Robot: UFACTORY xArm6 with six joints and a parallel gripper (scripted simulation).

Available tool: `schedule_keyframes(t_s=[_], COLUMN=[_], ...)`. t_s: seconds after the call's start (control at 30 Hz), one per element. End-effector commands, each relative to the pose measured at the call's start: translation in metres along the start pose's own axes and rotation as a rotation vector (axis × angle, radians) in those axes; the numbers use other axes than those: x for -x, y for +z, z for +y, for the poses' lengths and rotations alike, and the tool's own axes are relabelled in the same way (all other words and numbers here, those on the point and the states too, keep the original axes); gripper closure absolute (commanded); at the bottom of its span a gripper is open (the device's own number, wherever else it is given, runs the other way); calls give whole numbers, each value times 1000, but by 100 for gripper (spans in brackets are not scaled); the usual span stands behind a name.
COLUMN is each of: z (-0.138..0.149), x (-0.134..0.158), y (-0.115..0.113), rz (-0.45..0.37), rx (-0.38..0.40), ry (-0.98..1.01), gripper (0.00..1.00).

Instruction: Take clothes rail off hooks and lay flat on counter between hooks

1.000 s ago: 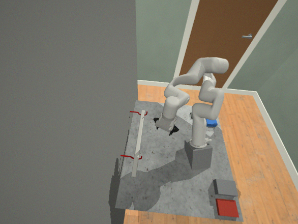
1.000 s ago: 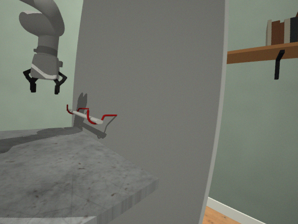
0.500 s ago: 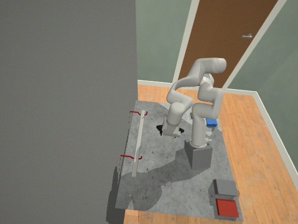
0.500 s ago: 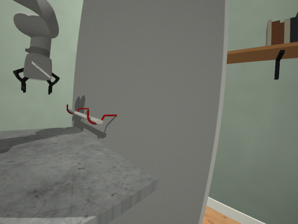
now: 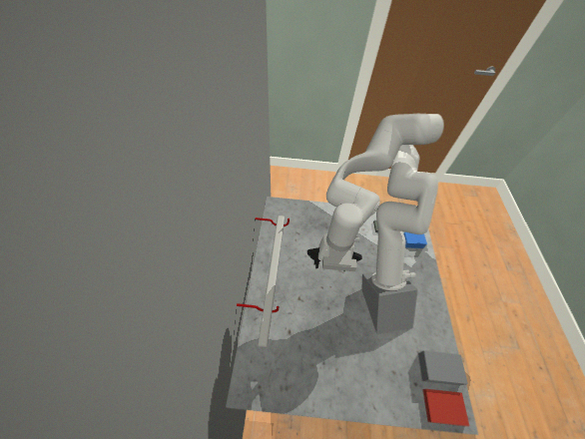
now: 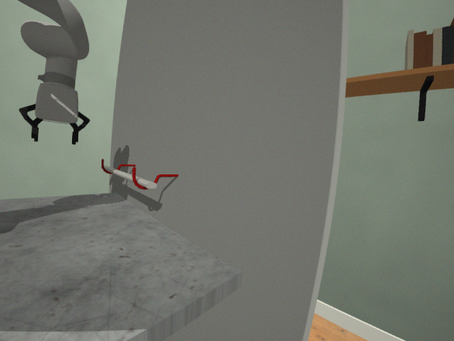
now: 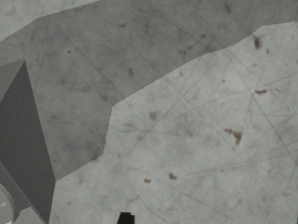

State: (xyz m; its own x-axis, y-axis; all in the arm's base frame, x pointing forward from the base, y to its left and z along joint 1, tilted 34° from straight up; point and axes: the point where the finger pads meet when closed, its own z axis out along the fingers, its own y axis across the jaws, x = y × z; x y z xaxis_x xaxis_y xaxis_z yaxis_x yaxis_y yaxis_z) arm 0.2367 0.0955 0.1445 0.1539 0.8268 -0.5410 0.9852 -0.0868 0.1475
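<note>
The pale clothes rail point(image 5: 273, 281) rests on two red wall hooks, a far hook point(image 5: 271, 222) and a near hook point(image 5: 257, 307), along the grey wall above the marble counter. It also shows in the exterior view point(image 6: 133, 179), cradled in the red hooks point(image 6: 163, 177). My gripper point(image 5: 335, 258) is open and empty, pointing down, out from the wall and well to the side of the rail. In the exterior view the gripper point(image 6: 54, 133) hangs higher than the rail. The wrist view shows mostly counter, with one fingertip point(image 7: 125, 218) at the bottom edge.
The arm's grey base block point(image 5: 390, 304) stands on the counter; its corner shows in the wrist view point(image 7: 25, 145). A grey box point(image 5: 441, 367) and a red pad point(image 5: 445, 406) sit at the near right corner. A blue item point(image 5: 415, 240) lies behind the arm.
</note>
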Motion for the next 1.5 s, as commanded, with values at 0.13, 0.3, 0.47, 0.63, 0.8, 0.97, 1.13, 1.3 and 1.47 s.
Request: schedule_keyframes(t_s=[0.13,0.3,0.47,0.63,0.8,0.97,1.13,1.3,1.47], z=[16,21,29,37,42,51,59,67,72], x=[-1,-1,-1,-1,-1,-1,-1,-1,-1], y=[2,3,5,6,7,9,11,12,13], rz=[2,2,2,2,2,2,2,2,2], rx=[2,2,2,2,2,2,2,2,2], ry=[0,0,0,0,0,0,0,0,0], gripper=[0,0,0,0,0,0,0,0,0])
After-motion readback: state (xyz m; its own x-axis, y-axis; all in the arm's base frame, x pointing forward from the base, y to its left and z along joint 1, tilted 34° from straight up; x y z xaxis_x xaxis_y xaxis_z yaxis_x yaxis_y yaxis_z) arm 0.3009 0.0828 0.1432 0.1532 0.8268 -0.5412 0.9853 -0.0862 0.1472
